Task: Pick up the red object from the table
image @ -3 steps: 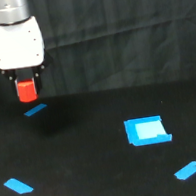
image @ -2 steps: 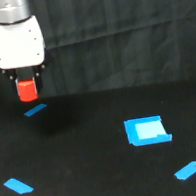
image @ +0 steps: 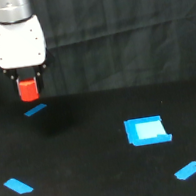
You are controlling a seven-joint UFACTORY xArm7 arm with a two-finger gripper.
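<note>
The red object (image: 28, 90) is a small red-orange stubby block hanging in the air at the exterior view's upper left, clear of the black table (image: 95, 162). My gripper (image: 27, 85) is shut on it from above, below the white arm housing (image: 19, 41). The fingers are on the left and right sides of the block. A dim shadow lies on the table beneath it.
A blue tape strip (image: 35, 110) lies just below the held block. A blue square patch (image: 146, 130) sits toward the exterior view's right. More blue strips lie at the front left (image: 18, 186) and front right (image: 188, 170). A black cloth backdrop (image: 127, 31) hangs behind.
The gripper with the red block has stayed almost in place, perhaps rising very slightly. Nothing on the table has moved.
</note>
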